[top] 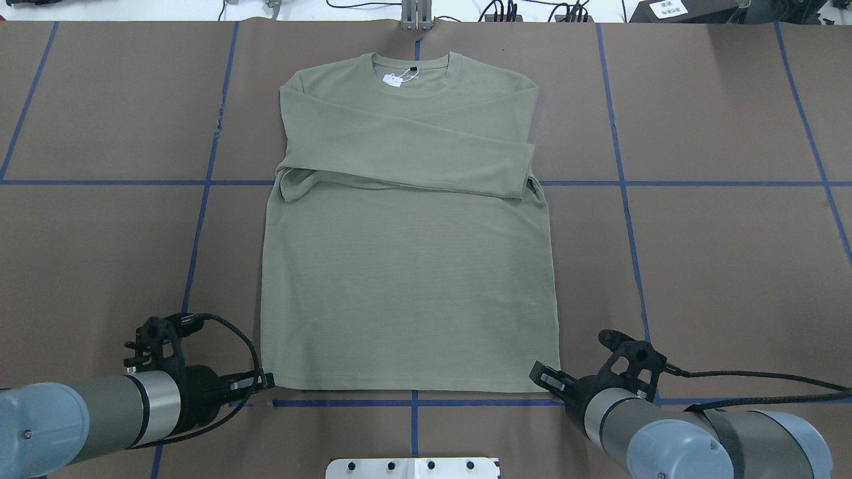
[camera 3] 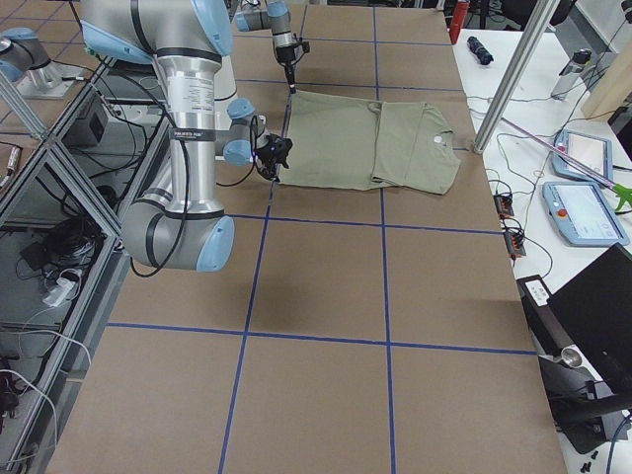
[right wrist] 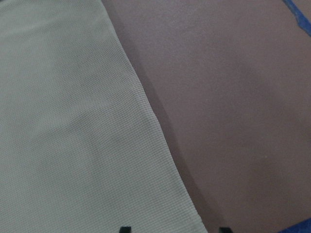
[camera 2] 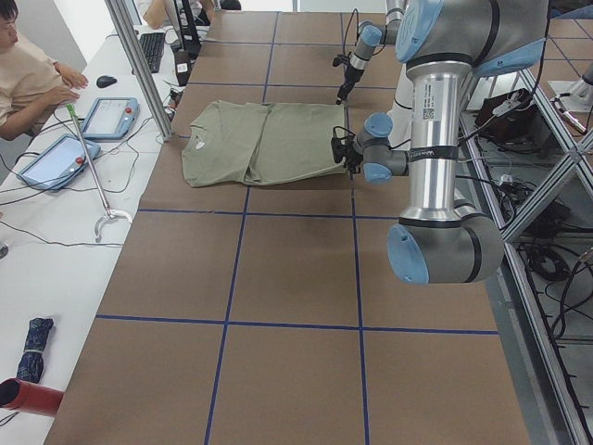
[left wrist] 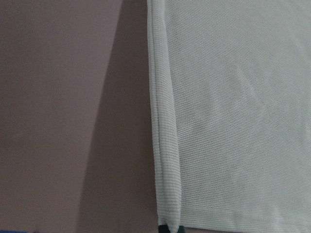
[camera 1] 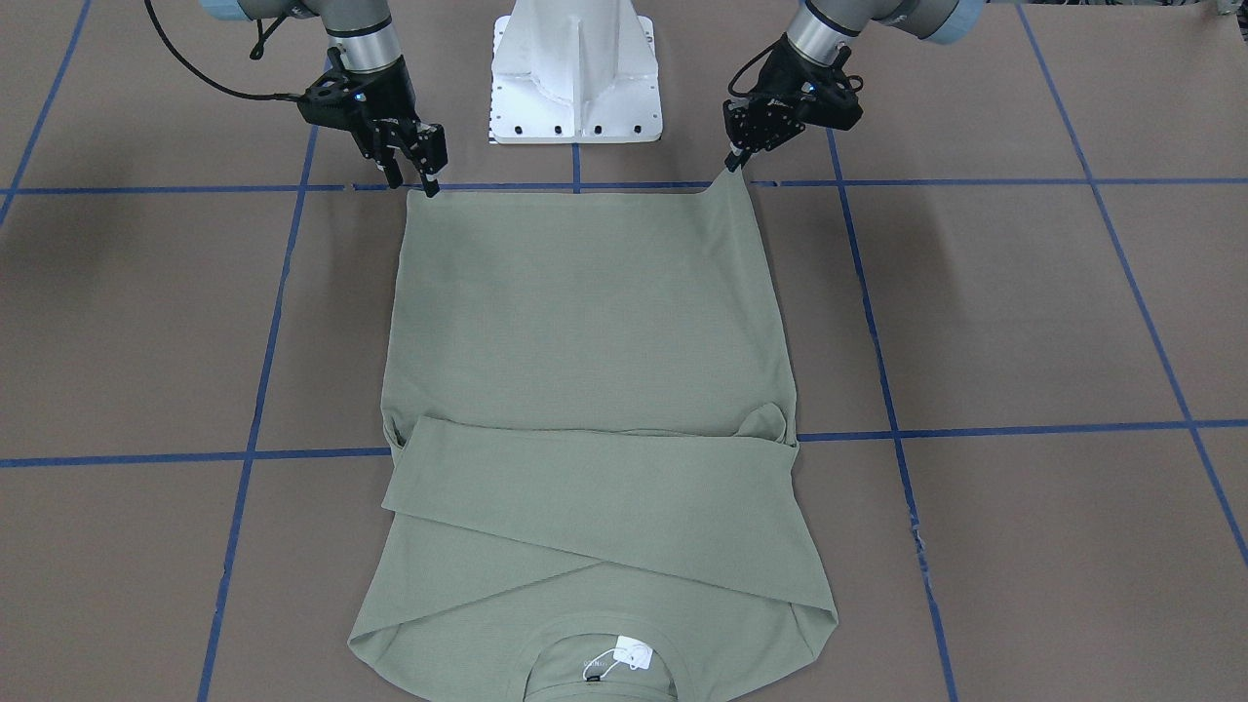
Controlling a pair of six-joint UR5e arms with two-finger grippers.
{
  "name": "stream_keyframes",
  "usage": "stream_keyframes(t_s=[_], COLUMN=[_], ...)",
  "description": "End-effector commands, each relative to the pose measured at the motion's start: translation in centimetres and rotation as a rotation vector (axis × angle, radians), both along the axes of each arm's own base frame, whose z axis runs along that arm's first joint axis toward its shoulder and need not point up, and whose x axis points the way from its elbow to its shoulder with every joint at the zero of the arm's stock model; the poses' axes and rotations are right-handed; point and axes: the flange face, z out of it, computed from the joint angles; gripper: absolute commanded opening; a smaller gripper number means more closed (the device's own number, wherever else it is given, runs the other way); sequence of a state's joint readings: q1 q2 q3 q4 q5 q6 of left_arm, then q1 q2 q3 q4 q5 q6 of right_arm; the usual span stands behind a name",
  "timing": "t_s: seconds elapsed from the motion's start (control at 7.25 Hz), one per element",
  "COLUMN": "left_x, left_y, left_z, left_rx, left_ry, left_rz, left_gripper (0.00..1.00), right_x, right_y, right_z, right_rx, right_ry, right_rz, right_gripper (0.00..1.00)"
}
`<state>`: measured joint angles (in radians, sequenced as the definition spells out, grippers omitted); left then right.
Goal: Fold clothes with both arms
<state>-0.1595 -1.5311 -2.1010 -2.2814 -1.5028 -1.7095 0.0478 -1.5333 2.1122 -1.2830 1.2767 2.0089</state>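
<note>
From across the table, the shirt lies flat on the brown table, with its hem toward the white base and its collar at the far end from both grippers. The left gripper has its fingers pressed together on one hem corner, and the cloth rises there in a small peak. The right gripper stands at the other hem corner with its fingers spread, one tip just touching the cloth. The sleeves are folded across the chest, well beyond the fingers, and a white tag sits inside the collar. A blue tape line runs just behind both sets of fingertips.

From overhead, the grippers bracket the hem — one at each outer corner — and the shirt stretches away ahead of them.

From the left side, a person sits at a white desk past the collar end, beside a tablet. A slanted metal pole stands near the collar. All three are well apart from the fingers.

The left wrist view shows a doubled strip of the shirt's side edge running straight out from dark fingertips that are closed on it.

The right wrist view shows two dark tips wide apart — the shirt's corner lies between them, and there is bare table toward the outer tip.
</note>
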Motion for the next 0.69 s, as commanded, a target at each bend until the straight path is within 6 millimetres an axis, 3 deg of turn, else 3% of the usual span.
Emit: stream_keyframes(t_s=[0.0,0.28,0.41,0.55], left_x=[-0.1,-0.1,-0.1,-0.1], left_y=[0.0,0.0,0.0,0.0], left_z=[0.0,0.0,0.0,0.1], left_rx=[-0.001,-0.001,0.000,-0.001], left_ry=[0.002,0.002,0.000,-0.001], left_rz=[0.000,0.000,-0.001,-0.001], left_gripper=[0.00,0.00,0.00,0.00], right_x=[-1.0,-1.5,-1.6,-1.9], right_y=[0.9,1.0,1.0,0.9], right_z=[1.2,1.5,1.3,0.4], right_rx=[0.015,0.025,0.026,0.026], right_ry=[0.028,0.037,0.033,0.014], right_rz=[-0.004,-0.003,-0.004,0.000], right_gripper=[0.70,0.70,0.61,0.18])
